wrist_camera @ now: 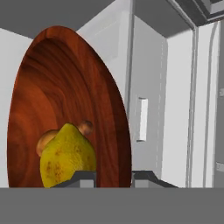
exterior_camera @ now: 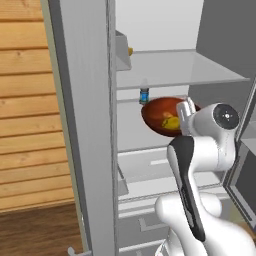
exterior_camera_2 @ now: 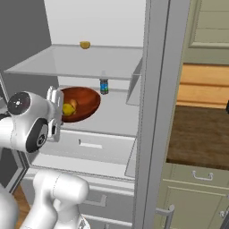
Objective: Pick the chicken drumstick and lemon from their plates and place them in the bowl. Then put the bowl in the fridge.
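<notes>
Two items, the lemon [wrist_camera: 68, 155] and drumstick [wrist_camera: 83, 127], lie left of the gripper [wrist_camera: 113, 176] inside the bowl [wrist_camera: 65, 105]. The gripper pinches the bowl's rim, holding it tilted within the fridge [exterior_camera_2: 154, 112], near a small bottle [exterior_camera_2: 104, 86]. Judged rigid, glossy and slippery; the loose contents may roll, so the thin rim remains the only hold.

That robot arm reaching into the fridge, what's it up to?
The arm's gripper is clamped on the rim of a reddish-brown bowl and holds it inside the open fridge, over a glass shelf below the top one. The bowl is tilted toward the arm. In it lie a lemon and a chicken drumstick, the lemon in front. A small bottle stands on the shelf just behind the bowl. Whether the bowl already rests on the shelf I can't tell.
</notes>
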You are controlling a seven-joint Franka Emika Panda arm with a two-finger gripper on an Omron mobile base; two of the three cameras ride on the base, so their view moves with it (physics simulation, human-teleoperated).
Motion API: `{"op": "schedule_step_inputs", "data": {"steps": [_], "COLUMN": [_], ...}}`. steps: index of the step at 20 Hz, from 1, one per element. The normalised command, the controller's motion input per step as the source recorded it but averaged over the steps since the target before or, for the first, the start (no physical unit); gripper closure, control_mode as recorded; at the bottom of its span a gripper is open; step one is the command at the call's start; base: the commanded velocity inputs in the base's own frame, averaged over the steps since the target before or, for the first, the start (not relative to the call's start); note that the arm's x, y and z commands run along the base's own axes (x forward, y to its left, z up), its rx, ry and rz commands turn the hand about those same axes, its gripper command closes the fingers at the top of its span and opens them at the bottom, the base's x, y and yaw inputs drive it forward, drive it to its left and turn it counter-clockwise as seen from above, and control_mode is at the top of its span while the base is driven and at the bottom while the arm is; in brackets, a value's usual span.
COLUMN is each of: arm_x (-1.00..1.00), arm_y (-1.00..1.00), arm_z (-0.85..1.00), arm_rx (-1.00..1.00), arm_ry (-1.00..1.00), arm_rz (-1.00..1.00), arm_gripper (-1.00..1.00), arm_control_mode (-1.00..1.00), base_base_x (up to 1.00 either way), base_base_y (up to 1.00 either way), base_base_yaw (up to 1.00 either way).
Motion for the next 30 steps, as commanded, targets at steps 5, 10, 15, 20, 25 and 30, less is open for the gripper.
{"op": "schedule_step_inputs", "data": {"steps": [5,10,15,20,25,30], "arm_x": [0.41,0.56,0.72,0.58,0.49,0.40], "arm_y": [0.00,0.00,0.00,0.00,0.00,0.00], "arm_z": [-0.38,-0.15,-0.16,-0.31,-0.59,-0.50], "arm_rx": [0.00,0.00,0.00,0.00,0.00,0.00], "arm_ry": [-0.14,-0.02,0.14,0.18,-0.01,0.00], "arm_rz": [0.24,0.19,0.01,0.00,0.00,0.00], "arm_gripper": [1.00,1.00,1.00,1.00,1.00,1.00], "arm_control_mode": [-1.00,-1.00,-1.00,-1.00,-1.00,-1.00], "base_base_x": [0.00,0.00,0.00,0.00,0.00,0.00], "base_base_y": [0.00,0.00,0.00,0.00,0.00,0.00], "base_base_yaw": [0.00,0.00,0.00,0.00,0.00,0.00]}}
